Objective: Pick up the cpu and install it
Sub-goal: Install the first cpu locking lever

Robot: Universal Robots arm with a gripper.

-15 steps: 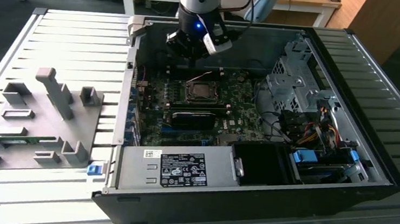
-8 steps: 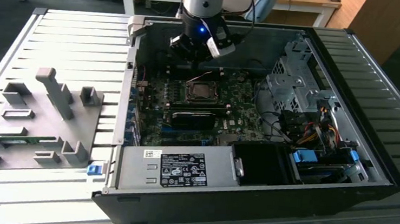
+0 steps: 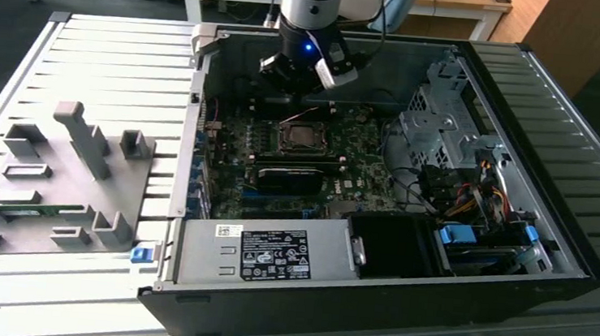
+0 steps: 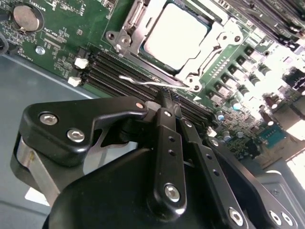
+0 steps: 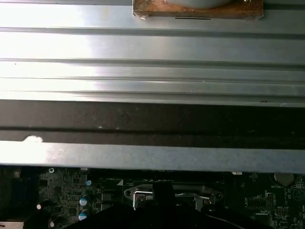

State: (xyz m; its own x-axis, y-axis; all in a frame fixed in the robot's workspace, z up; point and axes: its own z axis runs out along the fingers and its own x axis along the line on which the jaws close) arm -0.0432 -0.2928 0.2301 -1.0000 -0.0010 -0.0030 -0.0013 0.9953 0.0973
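Inside the open computer case (image 3: 552, 263), the cpu (image 4: 175, 33) is already sitting in its socket (image 3: 303, 136) on the motherboard (image 3: 369, 186), silvery top facing up, so the pick-and-place part looks done to me. The gripper (image 4: 165, 99) hangs just above the socket's edge with its fingers (image 4: 167, 138) pressed together, pinching nothing, and the tips are right at the thin wire retention lever (image 4: 143, 82) (can't tell if they're actually touching it). My read is we're at the locking step: the load frame looks down around the chip, but the lever seems unlatched. Out on the slatted table (image 3: 104, 45), the grey fixture tray (image 3: 53, 195) sits well apart from all this.
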